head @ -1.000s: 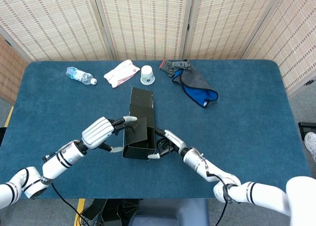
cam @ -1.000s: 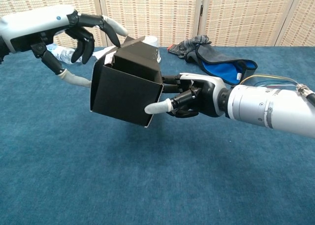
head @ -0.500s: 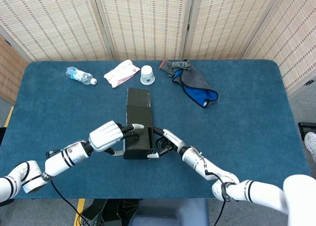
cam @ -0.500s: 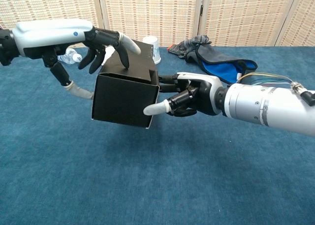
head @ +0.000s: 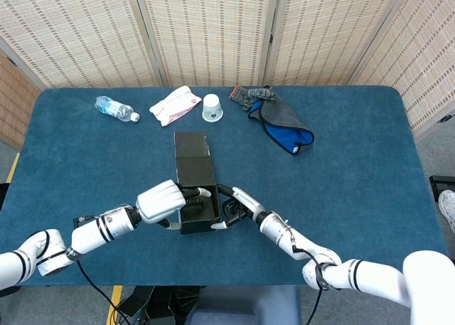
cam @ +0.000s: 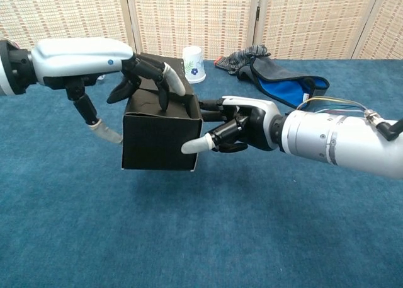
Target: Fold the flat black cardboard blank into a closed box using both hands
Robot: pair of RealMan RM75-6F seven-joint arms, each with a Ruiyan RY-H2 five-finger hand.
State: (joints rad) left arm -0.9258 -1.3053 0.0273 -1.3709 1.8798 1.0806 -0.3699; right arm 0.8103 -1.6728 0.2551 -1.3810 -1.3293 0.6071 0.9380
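The black cardboard box (head: 197, 195) (cam: 158, 140) is half-formed, lifted off the blue table between both hands. Its long lid flap (head: 190, 146) stretches away from me, unfolded. My left hand (head: 162, 200) (cam: 123, 66) lies over the box's top, fingers dipping inside the open top, thumb down along the left wall. From the right, my right hand (head: 238, 205) (cam: 242, 125) grips the box's side, its thumb laid across the front face and its fingers on the top right edge. The box's inside is mostly hidden.
Along the table's far edge lie a water bottle (head: 114, 109), a white packet (head: 175, 104), a paper cup (head: 212, 107) (cam: 194, 64) and a grey-and-blue cloth (head: 281, 122) (cam: 277, 80). Woven screens stand behind the table.
The box has turned from tilted to squared-up and level. My left hand moved right from the box's upper left corner onto its top, fingers pushing inside. The right hand kept its grip.
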